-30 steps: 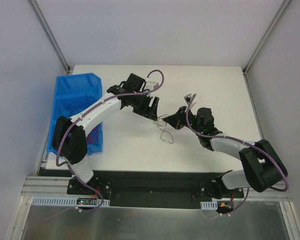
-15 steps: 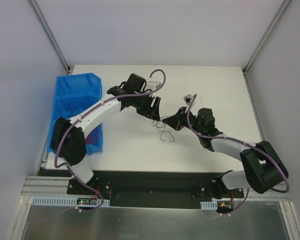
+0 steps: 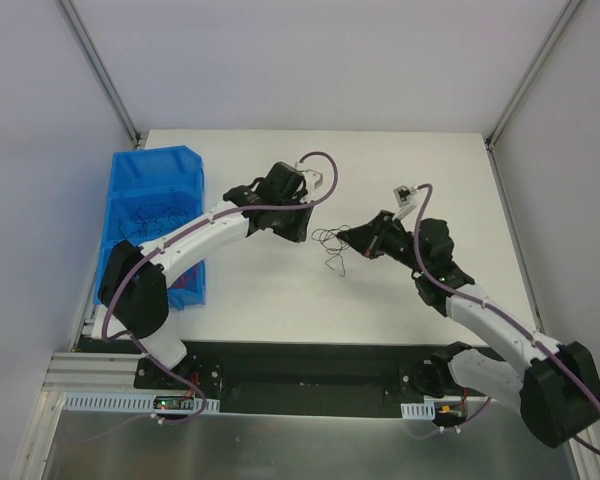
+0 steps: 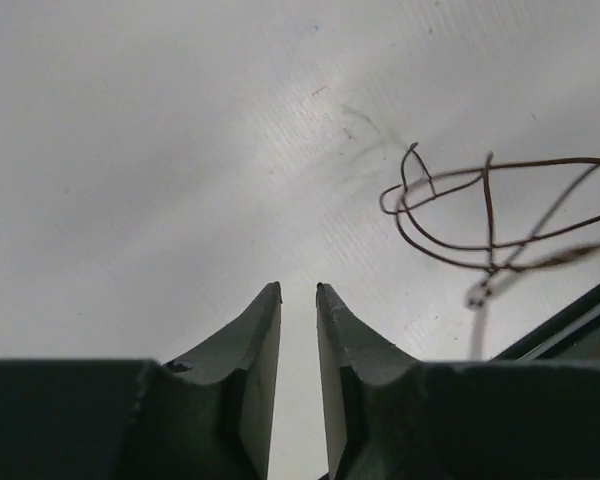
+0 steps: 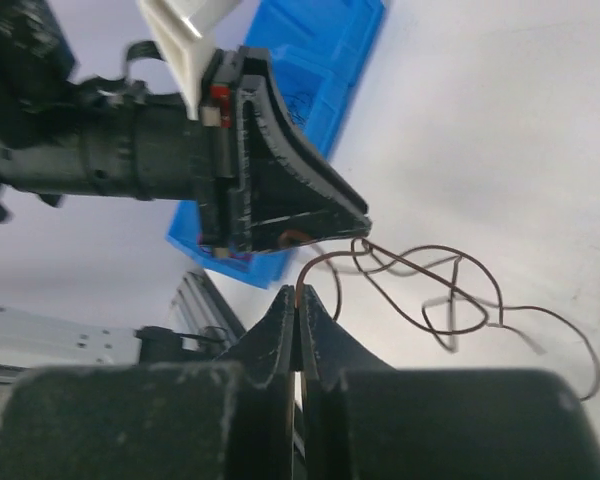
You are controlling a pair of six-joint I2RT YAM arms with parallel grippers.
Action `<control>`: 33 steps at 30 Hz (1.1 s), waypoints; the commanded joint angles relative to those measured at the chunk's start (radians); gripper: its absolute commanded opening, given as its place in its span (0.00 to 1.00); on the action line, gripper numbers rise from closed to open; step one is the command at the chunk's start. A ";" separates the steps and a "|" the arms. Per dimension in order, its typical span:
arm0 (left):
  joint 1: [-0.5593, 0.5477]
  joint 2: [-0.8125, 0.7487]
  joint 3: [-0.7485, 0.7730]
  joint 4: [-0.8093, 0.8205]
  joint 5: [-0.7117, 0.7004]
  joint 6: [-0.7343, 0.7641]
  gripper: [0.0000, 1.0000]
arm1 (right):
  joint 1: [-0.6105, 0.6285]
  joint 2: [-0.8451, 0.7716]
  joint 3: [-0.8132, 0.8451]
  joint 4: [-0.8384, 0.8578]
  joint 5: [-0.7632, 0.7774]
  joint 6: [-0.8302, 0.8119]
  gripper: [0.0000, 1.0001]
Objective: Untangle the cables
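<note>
**A:** What has moved since a second back?

**B:** In the overhead view the right arm has swung its elbow out toward the lower right. The left arm has pushed its wrist rightward, closer to the centre. The left fingers were spread wide then and have since drawn in.

**A:** Take me through it from the biggest thing down.

**B:** The white table fills the middle of the overhead view. Both arms reach in from the bottom edge and bend toward each other. A blue bin sits at the table's left edge, with thin dark loops lying in it.

**A:** And the grippers?

**B:** The left gripper has only a narrow slit between its fingertips. Its own camera shows nothing in that slit, just bare table beyond it. The right gripper has its fingers pressed together, with a strand pinched between them and rising out of the tips.

**A:** Where are the cables?

**B:** The cables are a few thin brownish loops near the centre of the overhead view, strung between the two gripper tips. In the left wrist view they sit at the right of the frame, well off the fingers' line. In the right wrist view they curl from the pinch toward the right edge, passing just beside the left gripper's tip. I cannot tell whether they touch that tip. A blurred shadow lies under the loops, so part of them is off the surface. I cannot tell whether the tail reaches the table.
</note>
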 commanded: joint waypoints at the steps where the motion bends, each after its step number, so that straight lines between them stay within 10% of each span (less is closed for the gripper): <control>1: 0.004 -0.112 -0.022 0.036 -0.134 -0.081 0.17 | 0.002 -0.181 0.092 -0.215 0.034 0.178 0.00; 7: 0.004 -0.245 -0.084 0.053 -0.102 -0.177 0.05 | 0.004 -0.321 0.202 -0.364 0.040 0.207 0.00; 14: 0.004 -0.587 -0.365 0.377 0.231 -0.224 0.61 | -0.004 -0.269 0.321 -0.427 -0.106 0.186 0.00; 17: 0.002 -0.643 -0.396 0.450 0.282 -0.285 0.69 | -0.004 -0.285 0.318 -0.430 -0.079 0.187 0.00; 33: -0.024 -0.483 -0.336 0.633 0.274 -0.434 0.63 | -0.002 -0.278 0.315 -0.410 -0.069 0.192 0.00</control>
